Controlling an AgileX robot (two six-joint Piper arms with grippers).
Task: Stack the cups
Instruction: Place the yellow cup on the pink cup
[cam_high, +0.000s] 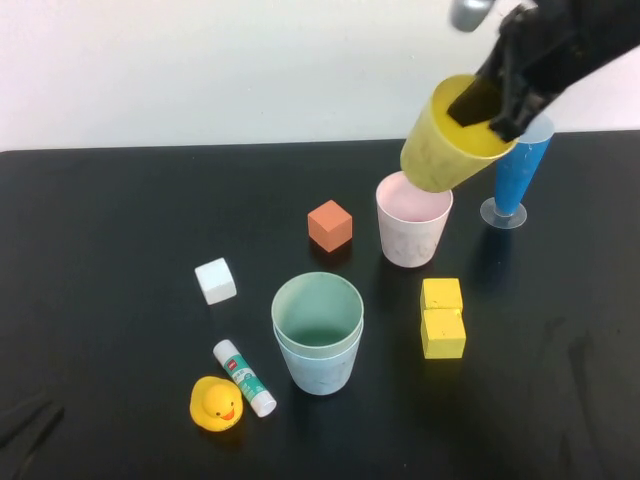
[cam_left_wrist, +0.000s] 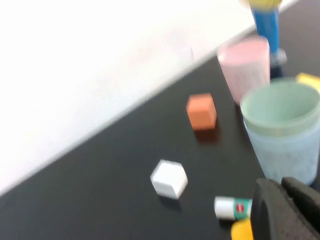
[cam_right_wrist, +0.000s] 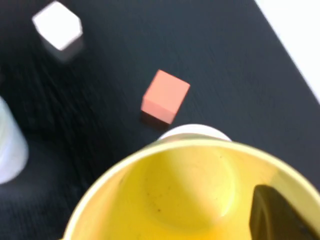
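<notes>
Above the far right of the tabletop (cam_high: 120, 200): right claw (cam_high: 490, 105) pinching the rim of the yellow cup (cam_high: 450, 140), one finger inside the wall and one outside. Held clear of the surface, tilted, mouth up and toward the far right, base down and toward the near left. Directly below that base, just nearer: pink cup (cam_high: 412, 232), upright, mouth open to the top, long axis vertical. Between the two axes a clear lean (probably to be levelled out before any lowering), otherwise a likely catch of base on pink rim. Right arm by far the nearer to the pink cup.

Nearer and further left: green cup (cam_high: 318, 312) already nested in the blue cup (cam_high: 318, 365), both upright.

Left claw (cam_left_wrist: 287, 212) raised at the near left, pressed together, holding nothing, just beside the nested pair in its own wrist view.
</notes>
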